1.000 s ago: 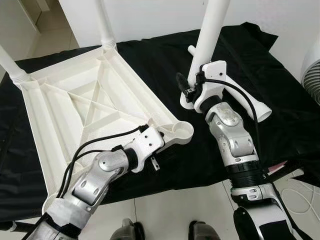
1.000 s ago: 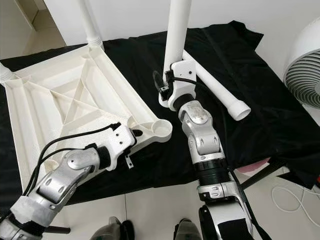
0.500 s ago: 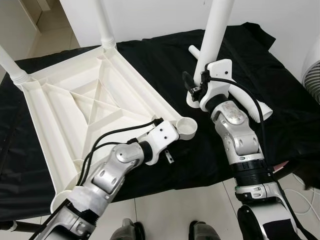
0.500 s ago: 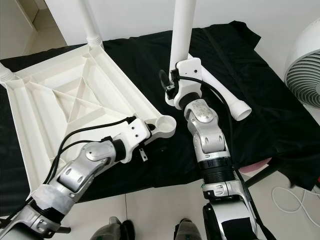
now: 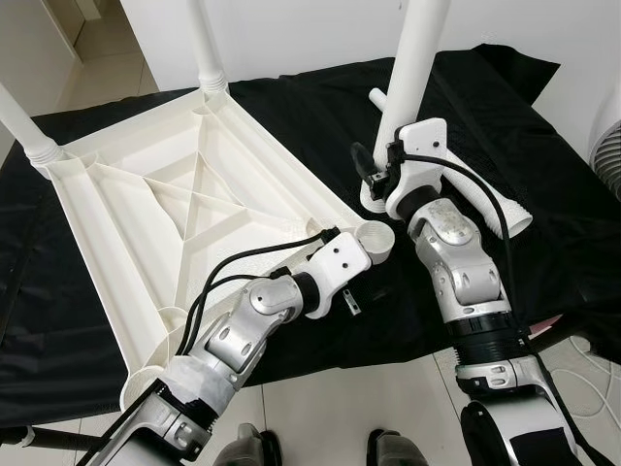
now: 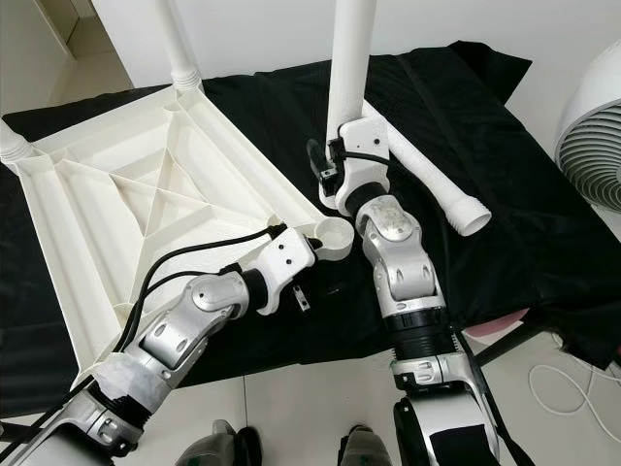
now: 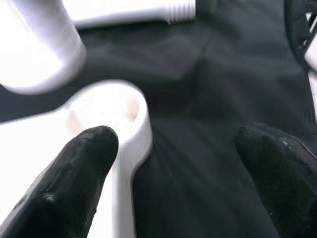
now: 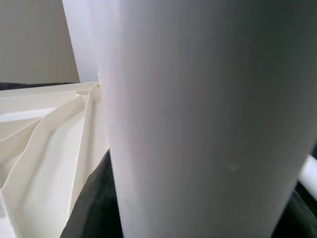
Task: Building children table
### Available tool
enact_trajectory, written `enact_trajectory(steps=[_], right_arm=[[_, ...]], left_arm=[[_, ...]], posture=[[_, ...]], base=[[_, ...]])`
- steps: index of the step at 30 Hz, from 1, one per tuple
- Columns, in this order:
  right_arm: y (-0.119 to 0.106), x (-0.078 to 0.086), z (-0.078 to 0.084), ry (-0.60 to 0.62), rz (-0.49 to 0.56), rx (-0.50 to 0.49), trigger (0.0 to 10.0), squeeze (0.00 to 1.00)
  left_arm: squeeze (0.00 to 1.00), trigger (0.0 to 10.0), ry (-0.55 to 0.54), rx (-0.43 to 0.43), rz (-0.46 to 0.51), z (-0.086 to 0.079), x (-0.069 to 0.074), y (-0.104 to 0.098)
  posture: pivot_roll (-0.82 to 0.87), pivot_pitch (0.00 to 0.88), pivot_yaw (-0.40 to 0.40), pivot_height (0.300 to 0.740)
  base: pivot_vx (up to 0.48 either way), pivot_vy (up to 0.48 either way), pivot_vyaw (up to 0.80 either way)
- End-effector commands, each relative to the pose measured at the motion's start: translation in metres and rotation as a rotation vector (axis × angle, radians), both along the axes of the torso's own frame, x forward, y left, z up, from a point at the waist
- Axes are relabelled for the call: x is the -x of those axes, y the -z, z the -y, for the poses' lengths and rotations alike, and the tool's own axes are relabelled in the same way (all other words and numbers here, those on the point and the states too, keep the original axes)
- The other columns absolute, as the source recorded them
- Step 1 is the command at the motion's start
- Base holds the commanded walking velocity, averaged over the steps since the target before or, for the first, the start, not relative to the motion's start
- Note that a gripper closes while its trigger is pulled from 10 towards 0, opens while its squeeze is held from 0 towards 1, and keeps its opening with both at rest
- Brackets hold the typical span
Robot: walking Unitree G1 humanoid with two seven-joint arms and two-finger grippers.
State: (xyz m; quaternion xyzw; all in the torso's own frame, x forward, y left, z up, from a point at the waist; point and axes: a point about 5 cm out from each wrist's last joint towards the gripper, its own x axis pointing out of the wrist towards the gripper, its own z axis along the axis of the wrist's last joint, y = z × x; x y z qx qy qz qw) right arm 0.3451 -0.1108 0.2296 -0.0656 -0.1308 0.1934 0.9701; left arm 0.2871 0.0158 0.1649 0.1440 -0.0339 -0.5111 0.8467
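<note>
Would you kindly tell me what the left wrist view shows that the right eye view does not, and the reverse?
Left wrist view: the left gripper up close, its black fingers spread, one beside the round white corner socket, the other over the black cloth. Right eye view: the whole upturned white plastic tabletop, two standing white legs in its far corners, the right gripper clasping an upright white tubular leg, and a white fan. Shared: socket, cloth, and a loose white leg lying there.
</note>
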Motion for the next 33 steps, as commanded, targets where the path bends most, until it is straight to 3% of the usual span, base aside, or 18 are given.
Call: enact_trajectory(steps=[1,7,15,16,26,33], right_arm=[[0.001,0.004,-0.008,-0.037,-0.003,0.005,10.0,0.00],[0.014,0.015,-0.020,-0.103,-0.037,0.011,10.0,0.00],[0.018,0.019,-0.023,-0.124,-0.057,0.004,10.0,0.00],[0.020,0.020,-0.021,-0.123,-0.065,0.006,10.0,0.00],[0.012,0.017,-0.007,-0.074,-0.045,0.002,10.0,0.00],[0.010,0.017,-0.006,-0.081,-0.039,-0.001,10.0,0.00]], left_arm=[[0.00,10.0,-0.023,0.015,-0.011,-0.008,0.000,-0.004],[0.00,10.0,-0.095,0.071,-0.017,-0.024,0.002,-0.020],[0.00,10.0,-0.105,0.077,-0.017,-0.028,0.003,-0.022],[0.00,10.0,-0.124,0.062,-0.014,-0.037,0.002,-0.019],[0.00,10.0,-0.143,0.023,-0.091,-0.063,0.012,-0.003],[0.00,10.0,-0.123,0.014,-0.078,-0.064,0.014,-0.003]], posture=[[-0.14,0.101,0.096,0.740],[-0.12,0.122,0.096,0.740],[-0.12,0.141,0.098,0.740],[-0.12,0.170,0.099,0.740],[-0.12,0.186,0.102,0.740],[-0.13,0.189,0.099,0.740]], base=[[0.000,0.000,0.00],[0.000,0.000,0.00],[0.000,0.000,0.00],[0.000,0.000,0.00],[0.000,0.000,0.00],[0.000,0.000,0.00]])
